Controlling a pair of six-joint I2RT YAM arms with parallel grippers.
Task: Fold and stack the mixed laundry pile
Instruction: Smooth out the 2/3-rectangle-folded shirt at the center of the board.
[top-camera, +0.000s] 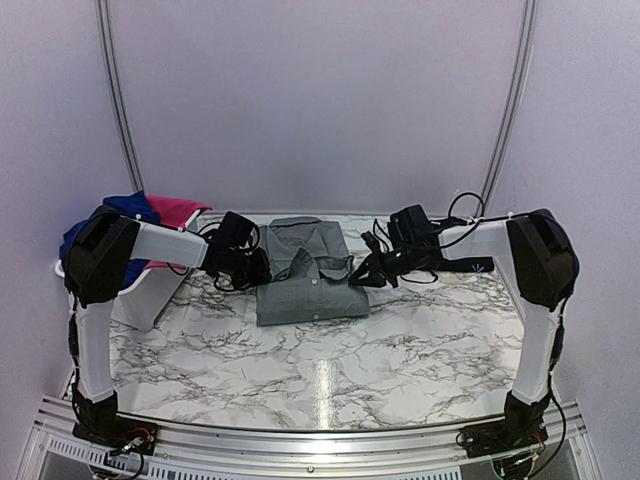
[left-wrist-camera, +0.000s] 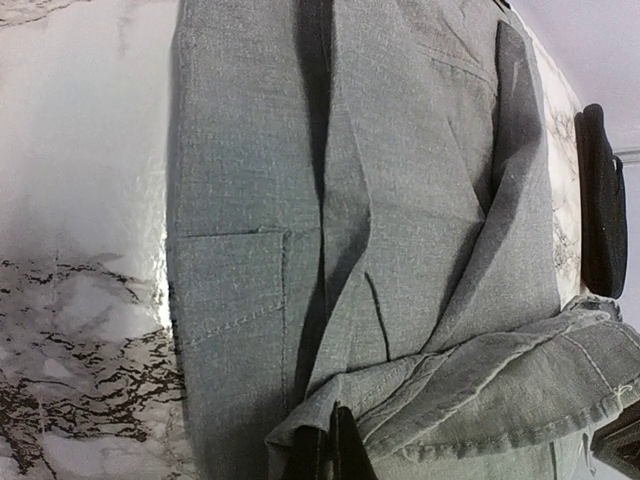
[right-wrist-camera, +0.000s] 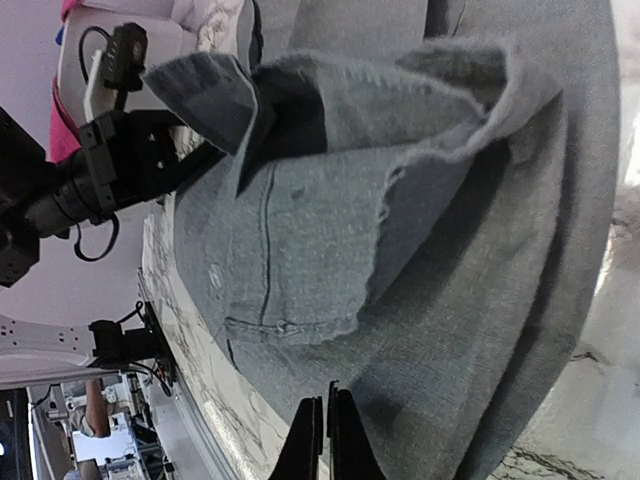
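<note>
Pinching a lifted fold of the grey shirt (left-wrist-camera: 400, 200) between the shut fingers of the left gripper (left-wrist-camera: 330, 430). Pressing the right gripper (right-wrist-camera: 324, 405) fingers together at the shirt's opposite edge; no telling whether any cloth sits between them. Lying folded mid-way across the marble table (top-camera: 400, 350), between both arms. Heaped far left over the white basket (top-camera: 135, 300): a blue piece (top-camera: 125, 205) and a pink piece (top-camera: 175, 212).

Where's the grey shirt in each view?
Top external: grey shirt lies mid-frame.
Left wrist: it fills most of the frame, centre and right.
Right wrist: it fills centre and right.
Shared landmark: marble table, under the shirt in all three.
</note>
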